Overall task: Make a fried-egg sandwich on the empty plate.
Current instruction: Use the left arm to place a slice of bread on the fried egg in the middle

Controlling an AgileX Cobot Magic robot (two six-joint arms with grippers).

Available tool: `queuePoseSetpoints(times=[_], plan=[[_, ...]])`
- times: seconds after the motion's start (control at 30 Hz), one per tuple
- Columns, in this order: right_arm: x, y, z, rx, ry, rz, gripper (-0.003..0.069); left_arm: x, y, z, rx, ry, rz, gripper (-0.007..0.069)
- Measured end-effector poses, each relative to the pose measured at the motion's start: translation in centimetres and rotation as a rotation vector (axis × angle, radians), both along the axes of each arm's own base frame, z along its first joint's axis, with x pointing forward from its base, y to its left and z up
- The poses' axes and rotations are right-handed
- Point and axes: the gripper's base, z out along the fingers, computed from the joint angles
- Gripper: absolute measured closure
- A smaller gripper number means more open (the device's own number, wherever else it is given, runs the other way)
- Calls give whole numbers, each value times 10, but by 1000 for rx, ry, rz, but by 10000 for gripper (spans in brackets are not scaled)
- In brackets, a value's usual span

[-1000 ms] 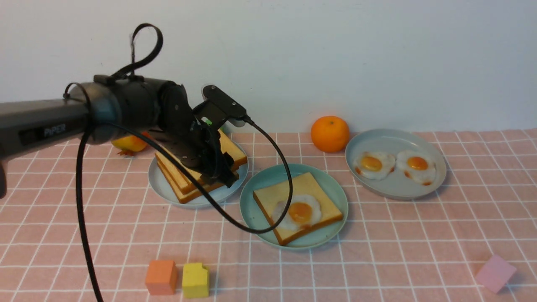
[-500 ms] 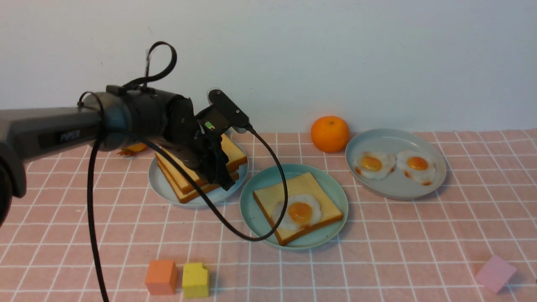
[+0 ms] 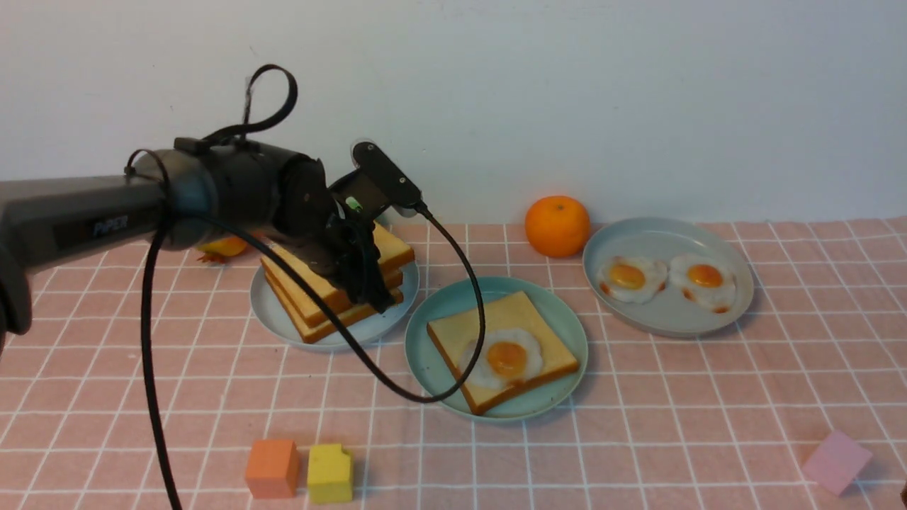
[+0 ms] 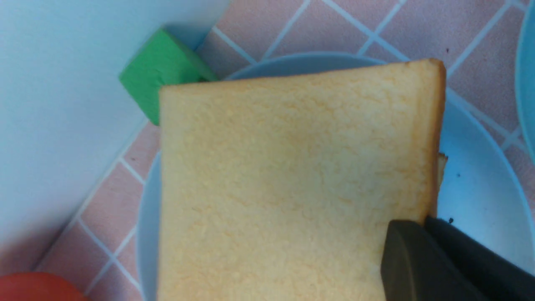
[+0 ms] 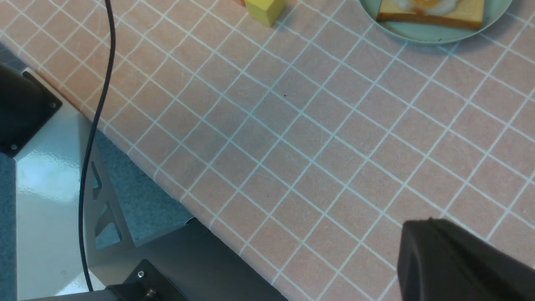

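My left gripper [image 3: 372, 287] [image 4: 424, 225] is shut on the near right edge of the top toast slice [image 3: 393, 251] [image 4: 292, 179]. That slice lies on a stack of toast on a pale blue plate [image 3: 273, 312] [image 4: 472, 167]. To the right stands the mint-green plate [image 3: 425, 354] [image 5: 418, 35]. It holds one toast slice [image 3: 528, 319] with a fried egg [image 3: 503, 358] on top. My right gripper [image 5: 430, 219] hovers shut over the bare cloth near the table's front edge, with nothing in it.
An orange [image 3: 558, 225] and a pale plate [image 3: 666, 322] with two fried eggs stand at the back right. An orange cube [image 3: 272, 467], a yellow cube [image 3: 330, 472] and a pink cube [image 3: 836, 460] lie near the front. A green cube [image 4: 161, 71] sits behind the toast plate.
My left gripper has gone from open to shut on the top slice's edge. The arm has hardly moved.
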Motion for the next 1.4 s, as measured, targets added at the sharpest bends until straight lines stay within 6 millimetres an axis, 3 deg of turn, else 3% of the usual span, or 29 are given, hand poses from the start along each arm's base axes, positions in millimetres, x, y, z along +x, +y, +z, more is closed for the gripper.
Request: queuePoseSetpoints(times=[0.07, 0.1, 0.2, 0.23, 0.3, 0.37, 0.4, 0.47, 0.6, 0.87, 1.17, 1.4], plan=[[0, 0, 0, 0, 0, 0, 622, -7, 2, 31, -25, -61, 0, 612], [0, 0, 0, -1, -2, -1, 622, -8, 2, 33, -27, -66, 0, 612], [1, -3, 1, -8, -22, -10, 618, -22, -1, 67, -66, -119, -10, 612], [0, -5, 2, -6, -35, -15, 617, -33, -8, 80, -92, -124, -27, 612], [-1, -8, 3, 1, -46, -18, 617, -47, -23, 87, -113, -111, -67, 612], [-7, -18, 7, 38, -63, -28, 616, -71, -55, 80, -102, -70, -173, 612], [-8, -20, 7, 44, -66, -29, 616, -71, -54, 79, -101, -68, -174, 612], [-16, -32, 11, 96, -80, -47, 616, -87, -84, 60, -79, -19, -260, 612], [-28, -50, 16, 169, -109, -59, 616, -93, -109, 37, -71, 1, -311, 612], [-38, -65, 16, 223, -121, -75, 614, -89, -117, 14, -53, 33, -317, 612], [-33, -58, -6, 156, -79, -76, 613, -82, -123, -9, -50, 35, -313, 612], [-33, -57, -9, 147, -74, -76, 612, -80, -124, -21, -39, 51, -312, 612]])
